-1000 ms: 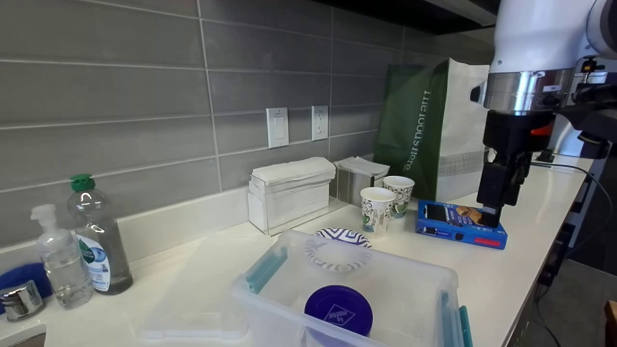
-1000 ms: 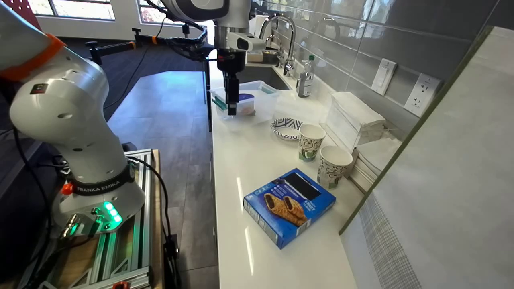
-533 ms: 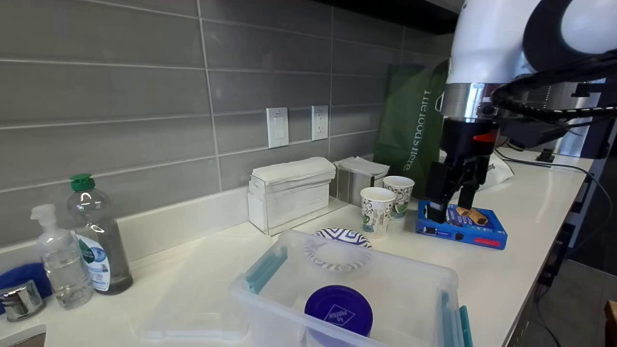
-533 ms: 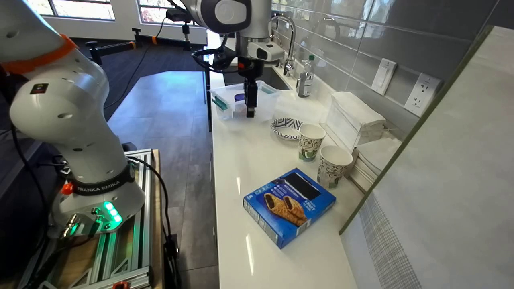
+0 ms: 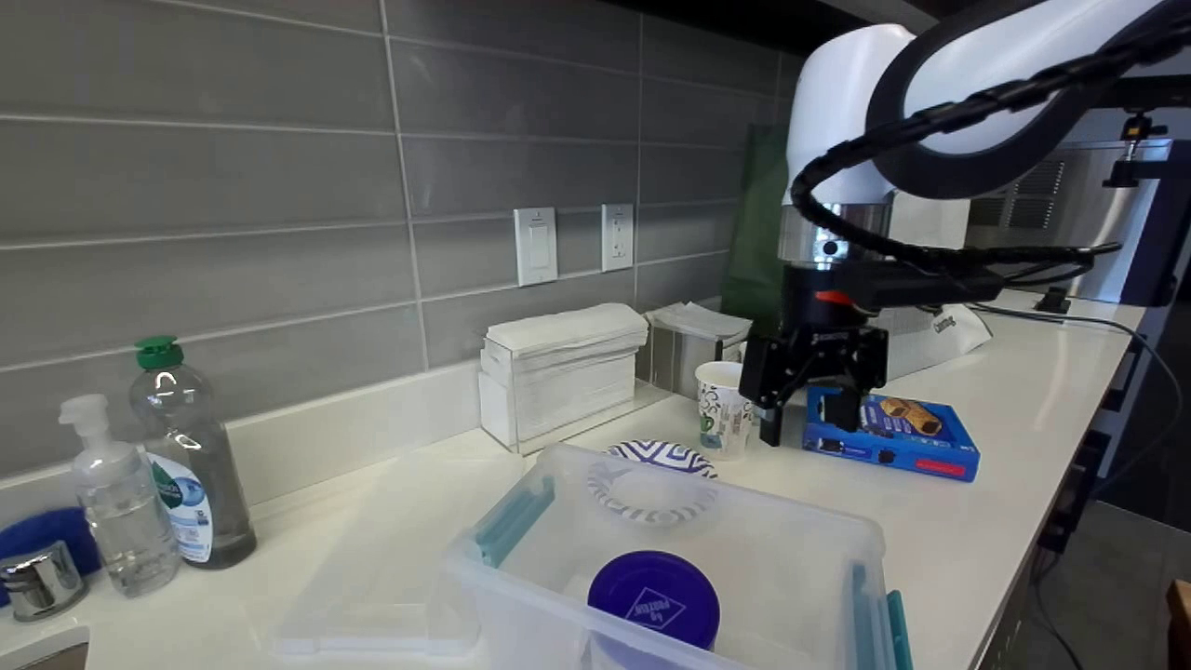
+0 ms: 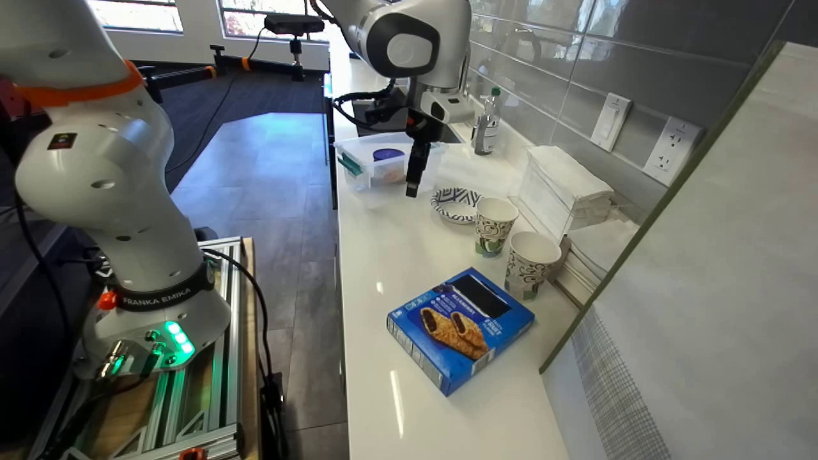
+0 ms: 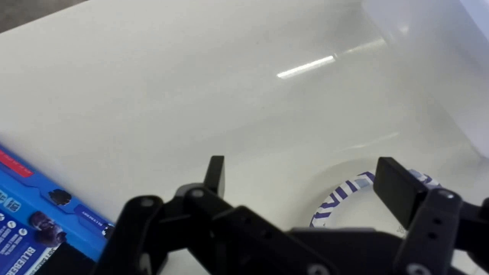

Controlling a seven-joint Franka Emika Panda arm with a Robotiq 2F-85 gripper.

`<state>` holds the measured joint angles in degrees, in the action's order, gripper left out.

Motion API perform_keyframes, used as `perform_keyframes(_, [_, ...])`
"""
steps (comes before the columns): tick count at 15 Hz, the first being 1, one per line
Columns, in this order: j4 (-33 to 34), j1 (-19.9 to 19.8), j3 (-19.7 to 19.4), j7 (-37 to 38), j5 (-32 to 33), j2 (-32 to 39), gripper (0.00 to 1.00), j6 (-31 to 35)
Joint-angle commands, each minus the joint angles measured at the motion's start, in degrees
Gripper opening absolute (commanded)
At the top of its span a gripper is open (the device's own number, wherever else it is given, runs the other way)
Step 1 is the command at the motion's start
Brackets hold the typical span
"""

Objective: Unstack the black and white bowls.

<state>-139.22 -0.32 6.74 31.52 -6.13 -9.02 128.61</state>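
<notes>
Black gripper (image 7: 301, 173) hovers mid-air — jaws spread wide.

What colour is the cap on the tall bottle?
The cap is green, seen best in an exterior view.

I see dark zigzag stripes on a white bowl (image 6: 457, 208), dark swirls on white cups (image 6: 493, 231), a blue box (image 6: 460, 329), my black claw (image 5: 808, 419), a white worktop (image 6: 396, 255).

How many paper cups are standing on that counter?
2 visible: one cup nearer the clear tub, the other cup beside the blue box. More could be hidden behind the big bag.
</notes>
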Motion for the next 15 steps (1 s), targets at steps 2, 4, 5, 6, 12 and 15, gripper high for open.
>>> perform_keyframes(2, [5.55,0.47,-0.69,7.85,0.37,8.61,1.00,3.97])
perform_keyframes(4, [6.90,0.94,-1.11,10.16,0.69,11.11,0.86,5.98])
perform_keyframes(5, [7.40,1.20,-1.35,10.99,0.74,12.10,0.84,6.77])
perform_keyframes(6, [7.79,1.50,-1.58,11.97,0.99,12.85,0.79,7.84])
perform_keyframes(12, [9.70,2.88,-3.16,16.24,2.40,17.15,0.58,11.75])
perform_keyframes(15, [10.43,3.80,-3.99,18.18,3.74,19.08,0.53,13.49])
